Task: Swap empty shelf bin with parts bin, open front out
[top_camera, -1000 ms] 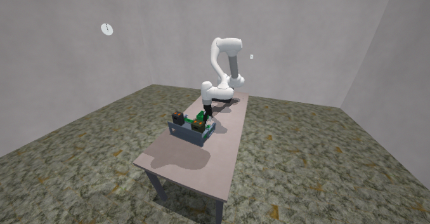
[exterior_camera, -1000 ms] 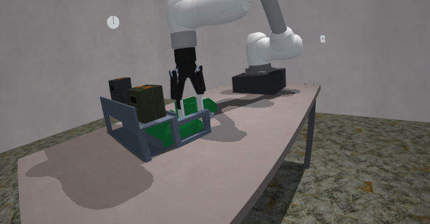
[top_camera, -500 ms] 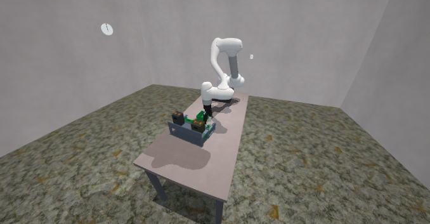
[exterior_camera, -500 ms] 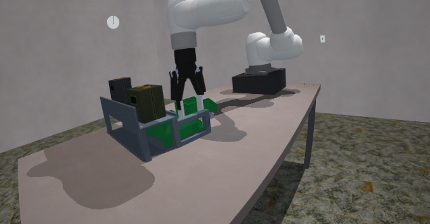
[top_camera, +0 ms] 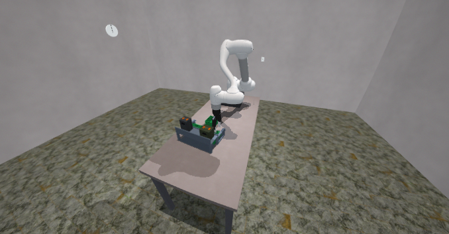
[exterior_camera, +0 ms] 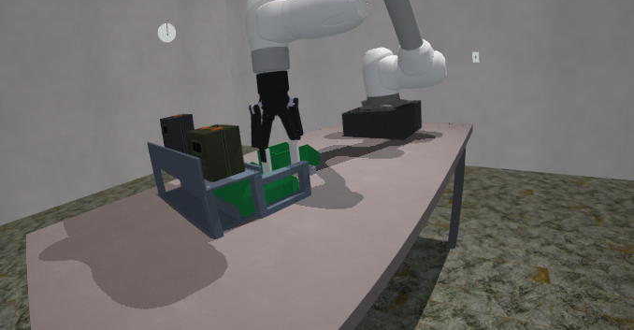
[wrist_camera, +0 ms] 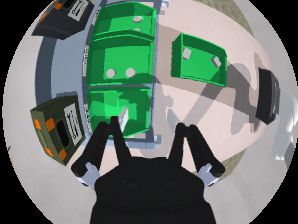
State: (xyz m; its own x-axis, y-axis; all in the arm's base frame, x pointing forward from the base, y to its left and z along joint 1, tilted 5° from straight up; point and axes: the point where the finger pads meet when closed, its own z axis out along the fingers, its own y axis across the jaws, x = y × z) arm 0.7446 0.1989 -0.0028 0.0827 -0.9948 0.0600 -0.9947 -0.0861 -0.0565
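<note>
A grey shelf frame (exterior_camera: 224, 188) stands on the table and holds three green open bins in a row. In the wrist view the nearest shelf bin (wrist_camera: 120, 106) shows no parts, while the middle one (wrist_camera: 120, 70) holds white parts. A separate green bin with white parts (wrist_camera: 198, 59) sits on the table beside the shelf, and it also shows in the exterior view (exterior_camera: 309, 152). My gripper (wrist_camera: 147, 113) points down, open, with one finger over the nearest shelf bin and the other outside the shelf's rail. In the exterior view the gripper (exterior_camera: 279, 155) reaches down to the shelf's top edge.
A black box (exterior_camera: 177, 132) and an olive box (exterior_camera: 215, 150) stand on the shelf's top board, to the left of my gripper. The arm's black base (exterior_camera: 381, 120) sits at the far end of the table.
</note>
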